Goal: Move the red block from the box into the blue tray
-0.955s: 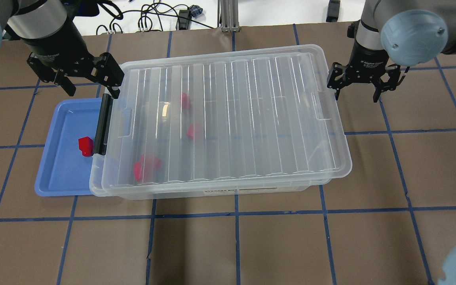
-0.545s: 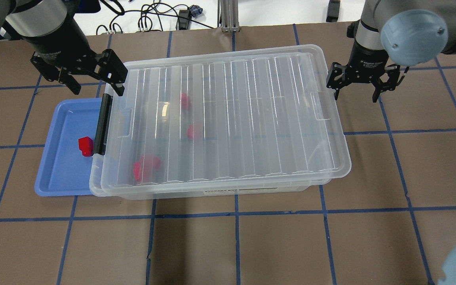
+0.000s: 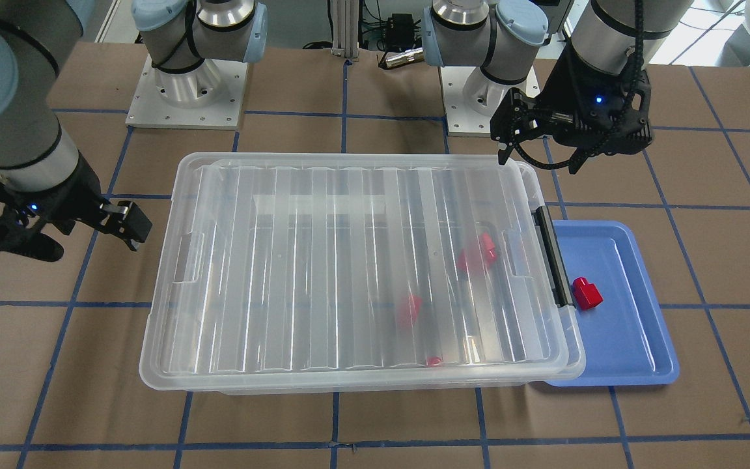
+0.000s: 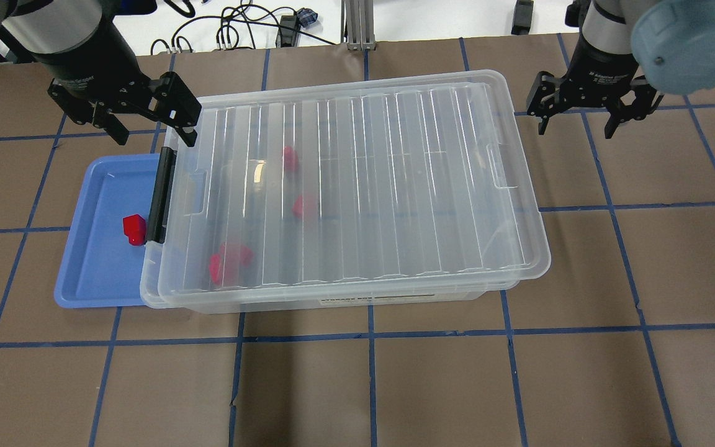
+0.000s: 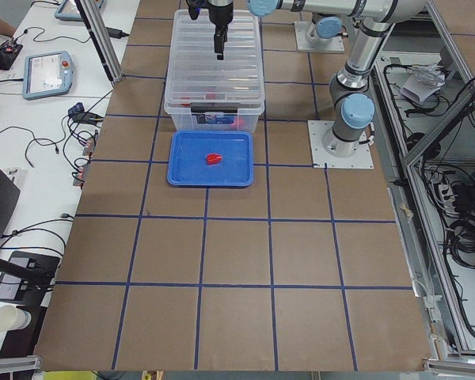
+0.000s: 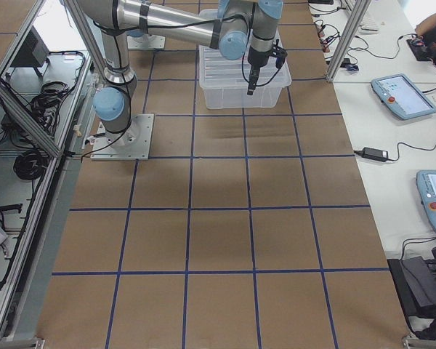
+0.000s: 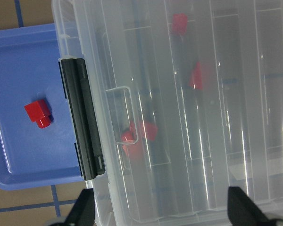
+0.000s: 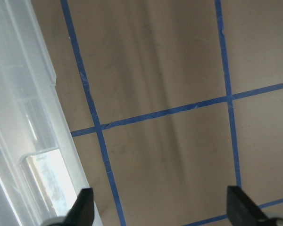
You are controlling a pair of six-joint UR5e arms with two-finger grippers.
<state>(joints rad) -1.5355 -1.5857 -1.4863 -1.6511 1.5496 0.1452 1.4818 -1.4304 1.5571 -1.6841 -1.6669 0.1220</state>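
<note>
Resting in the blue tray point(image 4: 94, 248), the red block point(image 4: 134, 229) is seen just beside the latch bar point(image 4: 159, 195) of the lidded box point(image 4: 426, 186); the left tool point(image 4: 156, 138) is held spread and empty over the box's corner; the right tool point(image 4: 576, 130) is held spread and empty off the box's other end.

Five red blocks point(image 4: 134, 228), one tray point(image 4: 98, 267), one box point(image 4: 395, 186)

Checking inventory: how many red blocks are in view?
5: one red block in the blue tray; four inside the closed box: far, middle, and a blob nearest the latch that is two.
</note>
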